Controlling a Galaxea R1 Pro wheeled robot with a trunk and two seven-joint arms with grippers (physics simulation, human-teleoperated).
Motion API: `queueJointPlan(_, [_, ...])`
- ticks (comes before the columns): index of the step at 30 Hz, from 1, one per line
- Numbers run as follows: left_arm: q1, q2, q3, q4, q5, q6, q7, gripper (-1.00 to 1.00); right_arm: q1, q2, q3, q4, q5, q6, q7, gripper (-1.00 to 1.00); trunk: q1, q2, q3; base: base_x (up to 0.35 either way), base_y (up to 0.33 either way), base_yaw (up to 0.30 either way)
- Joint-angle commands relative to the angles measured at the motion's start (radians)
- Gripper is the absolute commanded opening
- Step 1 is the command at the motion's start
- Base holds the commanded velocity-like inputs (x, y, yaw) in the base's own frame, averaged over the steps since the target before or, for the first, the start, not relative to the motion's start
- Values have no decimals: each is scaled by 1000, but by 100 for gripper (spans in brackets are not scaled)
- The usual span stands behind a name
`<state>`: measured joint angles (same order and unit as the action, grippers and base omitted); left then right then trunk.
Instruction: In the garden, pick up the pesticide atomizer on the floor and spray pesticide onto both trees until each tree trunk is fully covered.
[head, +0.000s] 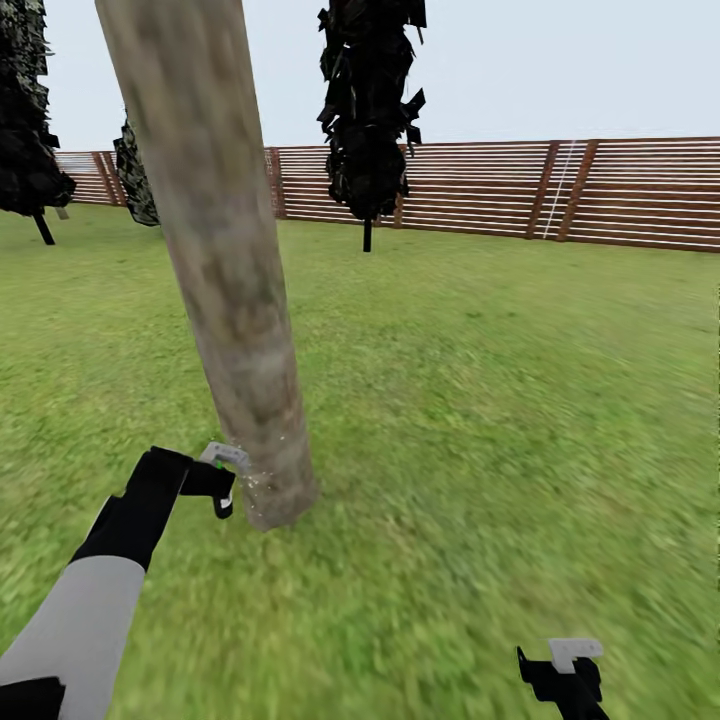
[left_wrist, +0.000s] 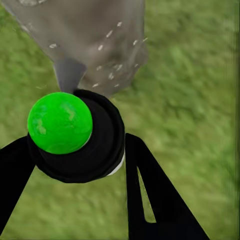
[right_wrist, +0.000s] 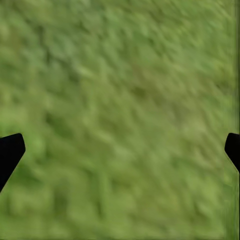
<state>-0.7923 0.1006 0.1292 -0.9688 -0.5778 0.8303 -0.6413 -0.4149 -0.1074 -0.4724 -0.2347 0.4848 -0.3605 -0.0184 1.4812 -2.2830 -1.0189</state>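
1. At the far left of the head view, a dark-crowned tree (head: 28, 110) on a thin black stem stands on the lawn (head: 480, 400), with the brown slatted fence (head: 620, 195) running behind it.

2. The left arm (head: 85, 610), grey at the forearm and black toward the wrist, reaches low over the grass toward the base of the tree trunk (head: 225, 260).

3. The left gripper (head: 222, 487) is clamped on the pesticide atomizer (left_wrist: 80, 135). In the left wrist view the dark bottle sits between the two black fingers (left_wrist: 155, 195), and its top there shows bright green.

4. The atomizer sits just beside the foot of the trunk, off the ground. Small pale flecks (left_wrist: 107, 35) dot the trunk's lower part in front of the bottle, and a faint scatter of specks (head: 262, 480) shows at the same spot in the head view.

5. The thick, mottled grey-tan trunk leans up and to the left, out of the top of the head view.

6. Right of it, a second black thin-stemmed tree (head: 370, 110) stands before the fence.

7. At the lower right, the right gripper (head: 565, 675) hangs over bare grass, well apart from the trunk. In the right wrist view its fingertips (right_wrist: 10, 152) sit at opposite edges, spread wide, with nothing between them.
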Motion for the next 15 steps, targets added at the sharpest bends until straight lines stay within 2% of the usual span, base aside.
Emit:
queueJointPlan(1, [1,0,1,-1,0,1,0,-100,0,0,0,0,0,0,0,100,0,0,0,0,-270,39])
queueJointPlan(3, [3,1,1,-2,0,1,2,-100,0,0,0,0,0,0,0,100,0,0,0,0,-271,125])
queueJointPlan(8, [7,0,2,-2,-1,1,5,-100,1,0,0,0,0,0,0,100,0,0,0,50,-269,257])
queueJointPlan(12, [7,1,4,-3,-2,1,6,-100,0,0,0,0,0,0,0,100,0,0,0,208,-214,242])
queueJointPlan(15, [7,0,4,-3,-3,1,8,-100,1,0,0,0,0,0,0,100,0,0,0,234,-196,74])
